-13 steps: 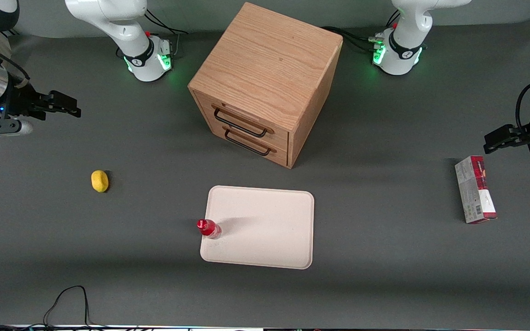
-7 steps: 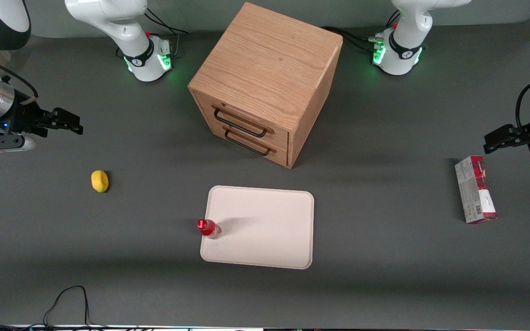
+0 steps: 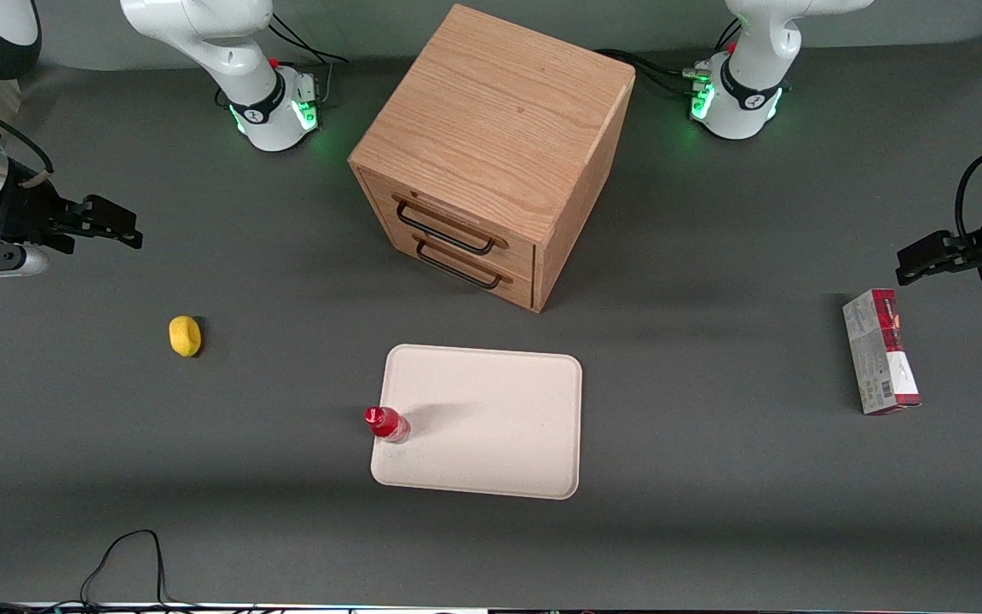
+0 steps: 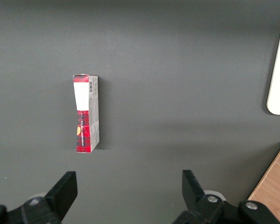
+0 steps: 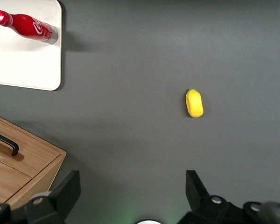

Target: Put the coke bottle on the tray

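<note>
The coke bottle [image 3: 387, 424] is standing upright on the tray [image 3: 491, 426], just inside the rim at the edge facing the working arm's end of the table, so the placing is looking done. The right gripper [image 3: 120, 228] is hanging well apart from it, at the working arm's end of the table and farther from the front camera than the lemon [image 3: 185, 335]. Its fingers [image 5: 65, 193] are spread wide with nothing between them.

The bottle is looking small, light and rigid, with a smooth, probably slippery plastic skin. Being narrow and tall for its base, it is likely to tip at a nudge. Any regrasp would be best taken across the red body below the neck, not at the cap.

The wooden drawer cabinet [image 3: 491, 153] is sitting farther from the front camera than the tray, and a red-and-grey carton [image 3: 880, 351] is lying toward the parked arm's end.
</note>
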Controlling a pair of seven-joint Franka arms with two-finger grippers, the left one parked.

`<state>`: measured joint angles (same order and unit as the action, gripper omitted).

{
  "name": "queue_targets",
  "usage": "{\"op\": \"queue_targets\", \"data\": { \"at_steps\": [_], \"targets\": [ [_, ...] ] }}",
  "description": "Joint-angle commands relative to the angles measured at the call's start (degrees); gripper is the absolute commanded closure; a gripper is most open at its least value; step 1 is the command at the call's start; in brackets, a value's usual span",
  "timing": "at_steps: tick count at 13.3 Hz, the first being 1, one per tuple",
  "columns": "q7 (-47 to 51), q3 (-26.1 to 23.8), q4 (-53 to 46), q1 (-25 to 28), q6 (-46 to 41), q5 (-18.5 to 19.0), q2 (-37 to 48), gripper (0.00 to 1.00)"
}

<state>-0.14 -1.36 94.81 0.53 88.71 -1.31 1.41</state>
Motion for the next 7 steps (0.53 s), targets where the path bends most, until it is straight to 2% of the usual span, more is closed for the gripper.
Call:
{"op": "queue_targets", "data": {
  "at_steps": [1, 5, 7],
  "targets": [
    [-3.6, -0.3, -5.1, -1.1, -3.3, 0.1, -3.1, 0.00],
    [-4.2, -0.1, -5.8, -1.1, -3.6, -0.8, -4.0, 0.00],
    [-6.1, 1.5, -6.0, 0.7, -3.6, -1.1, -4.1, 0.00]
  ]
}}
